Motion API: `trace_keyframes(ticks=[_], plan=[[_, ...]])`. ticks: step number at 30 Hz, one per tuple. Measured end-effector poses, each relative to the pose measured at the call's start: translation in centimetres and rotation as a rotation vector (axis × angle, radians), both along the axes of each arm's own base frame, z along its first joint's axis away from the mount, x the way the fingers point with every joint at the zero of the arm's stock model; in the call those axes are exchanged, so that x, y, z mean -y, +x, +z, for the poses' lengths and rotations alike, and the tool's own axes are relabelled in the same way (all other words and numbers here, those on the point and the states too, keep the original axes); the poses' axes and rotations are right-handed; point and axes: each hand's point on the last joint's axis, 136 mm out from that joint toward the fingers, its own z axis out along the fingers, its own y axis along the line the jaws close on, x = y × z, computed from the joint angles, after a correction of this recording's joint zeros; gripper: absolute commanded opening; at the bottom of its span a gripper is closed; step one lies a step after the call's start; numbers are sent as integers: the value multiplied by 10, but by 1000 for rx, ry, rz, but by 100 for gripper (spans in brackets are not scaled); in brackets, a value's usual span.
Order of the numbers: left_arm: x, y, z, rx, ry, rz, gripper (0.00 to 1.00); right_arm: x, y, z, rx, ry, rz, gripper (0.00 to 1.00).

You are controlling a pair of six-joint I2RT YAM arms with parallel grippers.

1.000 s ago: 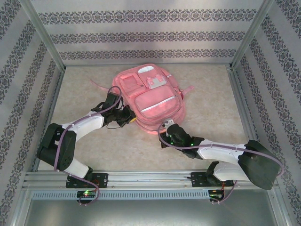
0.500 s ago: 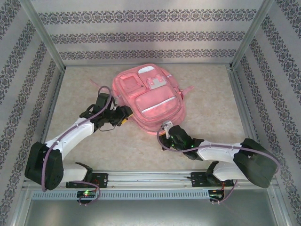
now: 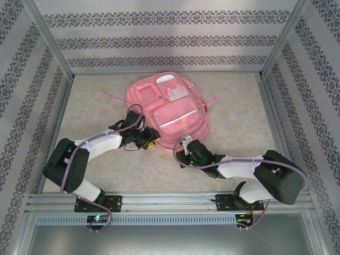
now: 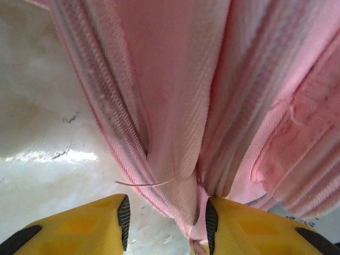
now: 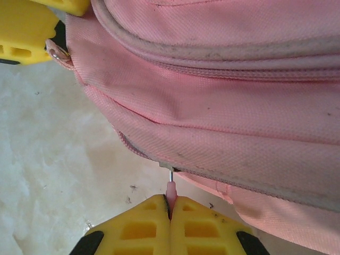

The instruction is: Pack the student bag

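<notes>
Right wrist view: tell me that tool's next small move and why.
Probably draw the zipper pull sideways along its track to close the student bag: the right tool is shut on the pull, and the left tool straddles the bag's fabric nearby.

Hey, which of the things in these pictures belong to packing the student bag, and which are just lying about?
Part of the job:
large pink fabric backpack
its small pink zip pull, pinched in the shut right pincer
left pincer, open, bag fabric between its fingers

Just surroundings:
beige marbled tabletop
patterned wall panels
metal frame rails
</notes>
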Motion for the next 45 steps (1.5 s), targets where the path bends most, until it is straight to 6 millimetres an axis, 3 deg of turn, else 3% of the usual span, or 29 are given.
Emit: trace_keyframes(ticks=[10,25,36,45], plan=[[9,17,-2,-8,9,-7,0,2,0,1,0,-4,-6,0],[-31,18,16,22,27,24,0,-8,7,18,25,-26,26,0],[-43,16,23,34,55,6,0,-11,3,18,13,-24,56,0],[-45,13,17,18,51,21,0,-27,8,-4,-28,-74,97,0]])
